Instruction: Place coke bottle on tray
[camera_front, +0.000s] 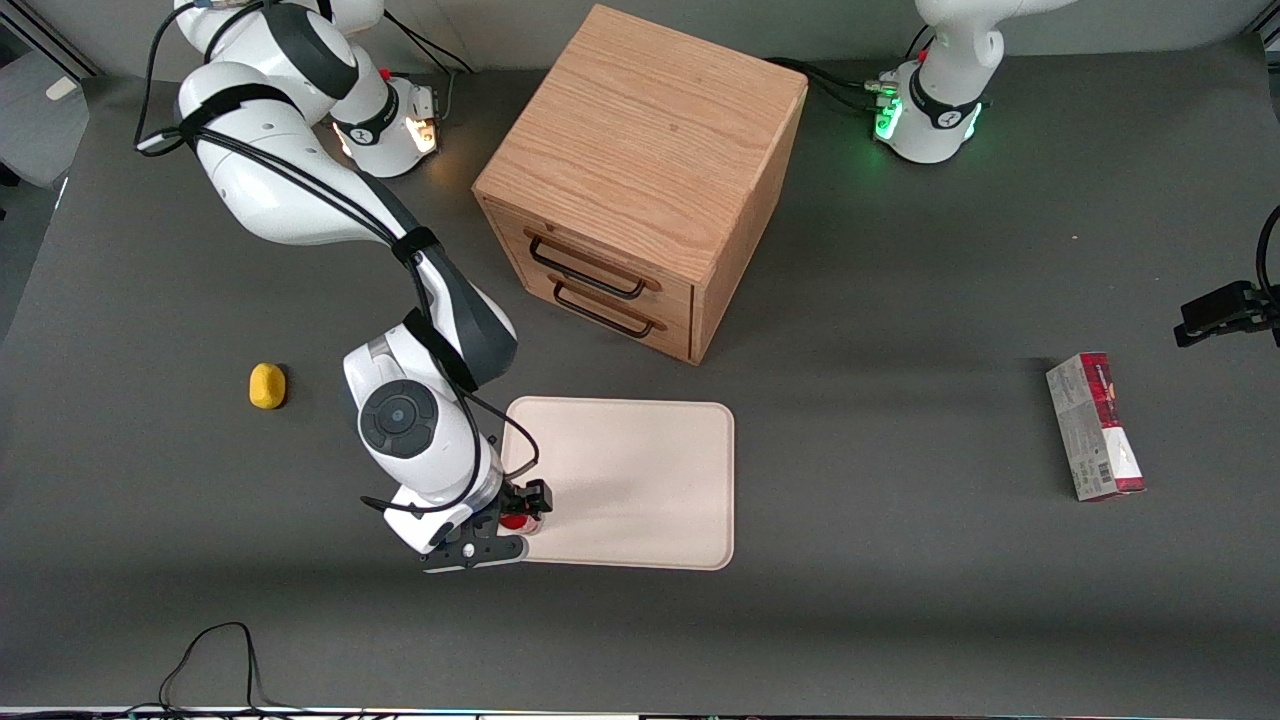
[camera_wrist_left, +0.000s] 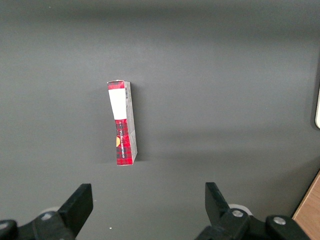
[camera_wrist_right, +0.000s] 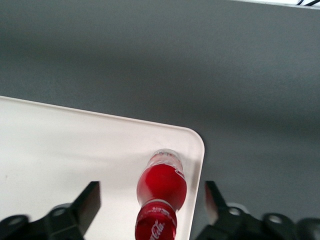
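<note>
The coke bottle (camera_wrist_right: 161, 192), small and red with a red cap and a clear base, stands upright on the cream-white tray (camera_wrist_right: 60, 150), right at its near corner toward the working arm's end. In the front view only a bit of red bottle (camera_front: 516, 522) shows under the wrist, at the tray's (camera_front: 640, 480) corner. My gripper (camera_wrist_right: 152, 202) is directly above the bottle, its fingers (camera_wrist_right: 89, 202) spread wide on either side and not touching it. The gripper (camera_front: 510, 522) is open.
A wooden drawer cabinet (camera_front: 640, 180) stands farther from the front camera than the tray. A yellow object (camera_front: 267, 386) lies toward the working arm's end. A red-and-grey box (camera_front: 1095, 426) lies toward the parked arm's end, also seen in the left wrist view (camera_wrist_left: 122, 122).
</note>
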